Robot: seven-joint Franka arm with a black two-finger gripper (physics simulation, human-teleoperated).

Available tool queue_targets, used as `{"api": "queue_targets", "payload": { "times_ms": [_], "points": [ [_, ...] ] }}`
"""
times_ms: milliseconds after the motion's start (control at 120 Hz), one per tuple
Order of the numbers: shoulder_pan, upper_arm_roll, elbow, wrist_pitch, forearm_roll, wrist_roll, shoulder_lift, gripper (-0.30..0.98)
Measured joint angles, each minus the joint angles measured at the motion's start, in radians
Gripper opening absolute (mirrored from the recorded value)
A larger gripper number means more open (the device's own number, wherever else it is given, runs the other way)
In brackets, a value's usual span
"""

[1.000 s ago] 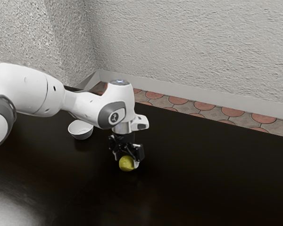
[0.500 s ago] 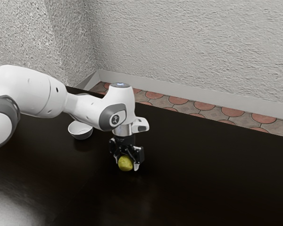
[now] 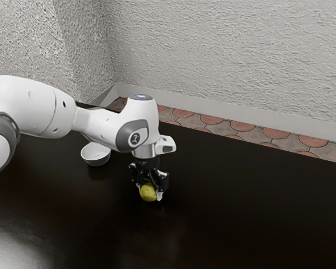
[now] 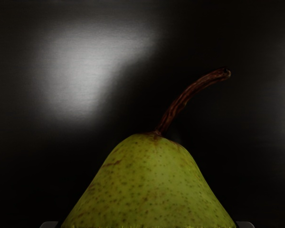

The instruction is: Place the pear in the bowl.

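Beneath the white Franka arm (image 3: 33, 106), a black two-finger gripper (image 3: 149, 195) is pointed downward, with one green-yellow pear (image 3: 148, 193) pinched between its fingers, which are set against two opposite sides of the fruit. Whether the pear is lifted off the dark, glossy table (image 3: 241, 213) or rested on it cannot be told. Item, seen in the wrist view: the pear's tapered top, marked with small brown specks, surmounted by a curved brown stem (image 4: 190, 97); beside it, a pale sheen is reflected on the tabletop. Item: one round bowl (image 3: 95, 160), white within and grey without, set upright on the table toward the exterior view's left, apart from gripper and fruit. The pear is held outside the bowl. Beyond the table are seen reddish, rounded floor tiles (image 3: 277, 133), a pale baseboard (image 3: 213, 109) and a rough-plastered wall (image 3: 224, 56).
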Motion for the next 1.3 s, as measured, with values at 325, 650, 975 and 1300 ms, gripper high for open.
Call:
{"api": "queue_targets", "payload": {
  "times_ms": [325, 650, 975, 1300],
  "points": [
    [0.072, -0.002, -0.026, -0.054, 0.011, -0.012, -0.134, 0.35],
    [0.237, -0.047, 0.011, -0.121, 0.057, 0.022, -0.193, 0.33],
    [0.352, -0.042, 0.155, -0.142, 0.088, 0.161, -0.114, 0.34],
    [0.404, -0.036, 0.303, -0.159, 0.112, 0.300, 0.045, 0.37]
  ]
}}
